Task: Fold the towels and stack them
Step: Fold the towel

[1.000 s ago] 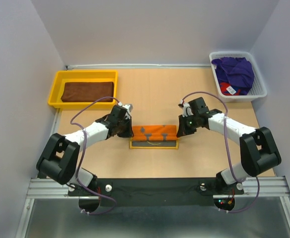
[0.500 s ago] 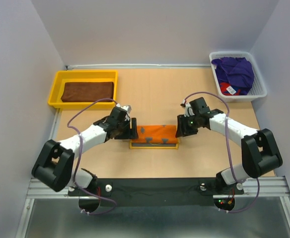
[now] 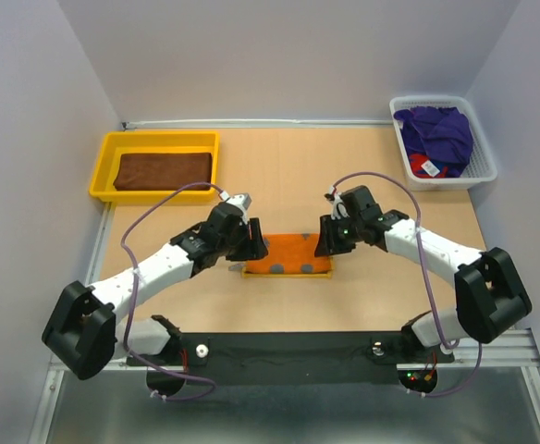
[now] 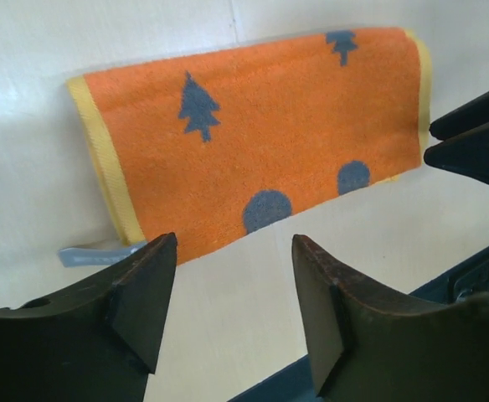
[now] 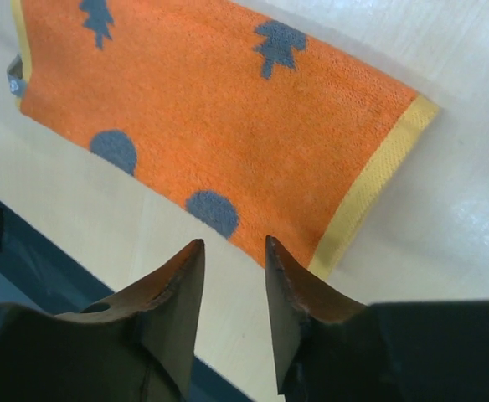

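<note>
Nearest to me, the left fingers [image 3: 251, 246] and right fingers [image 3: 326, 240] sat low at the two short ends of the orange towel [image 3: 288, 256]. Both pairs were apart and holding nothing, the right pair with the narrower gap. A second earlier they had been carrying the towel's far half over its near half, with a grey strip of its underside showing along the near edge. By this moment the strip was covered and the towel lay flat on the table [image 3: 288, 176] as a narrow band, near centre, trees and dots facing up, yellow border at each end. I judged that fold finished and let go. The towel next needed lifting to the stack.

A small grey tag [image 4: 94, 254] stuck out from under the towel's near left corner. I could not read any writing on it, and I saw no other lettering.

Far left, the yellow tray [image 3: 156, 137] held a folded brown towel [image 3: 164, 170]. Far right, the white basket [image 3: 484, 166] held a crumpled purple towel [image 3: 436, 134] over a red towel [image 3: 427, 167], both unfolded.
</note>
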You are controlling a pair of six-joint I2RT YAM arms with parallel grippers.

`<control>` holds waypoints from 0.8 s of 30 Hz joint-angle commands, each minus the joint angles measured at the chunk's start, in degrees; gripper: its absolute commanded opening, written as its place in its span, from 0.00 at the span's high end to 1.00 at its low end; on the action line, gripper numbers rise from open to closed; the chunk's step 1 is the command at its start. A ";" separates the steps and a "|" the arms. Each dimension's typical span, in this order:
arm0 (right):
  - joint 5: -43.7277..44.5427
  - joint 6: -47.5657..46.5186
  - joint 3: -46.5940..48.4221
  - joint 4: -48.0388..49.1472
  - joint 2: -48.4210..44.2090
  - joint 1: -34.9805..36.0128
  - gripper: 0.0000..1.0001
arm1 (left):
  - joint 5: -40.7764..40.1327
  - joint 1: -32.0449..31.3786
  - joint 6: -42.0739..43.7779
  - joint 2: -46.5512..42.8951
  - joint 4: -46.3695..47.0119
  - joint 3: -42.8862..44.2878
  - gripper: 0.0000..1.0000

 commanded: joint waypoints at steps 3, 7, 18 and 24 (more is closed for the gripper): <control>6.11 9.33 -9.89 9.26 -2.98 0.78 0.71 | -1.53 -1.62 -5.75 3.61 7.94 -5.59 0.48; 7.16 13.19 -16.22 11.45 -4.39 0.78 0.72 | -4.44 -1.18 -10.06 4.06 11.89 -12.02 0.61; 8.15 12.86 -15.65 11.99 -12.12 0.95 0.68 | -3.48 0.67 -13.15 0.20 12.61 -14.24 0.47; 9.36 5.91 -4.94 7.69 -8.27 6.39 0.43 | -4.09 2.76 -10.87 -4.90 5.68 -7.47 0.19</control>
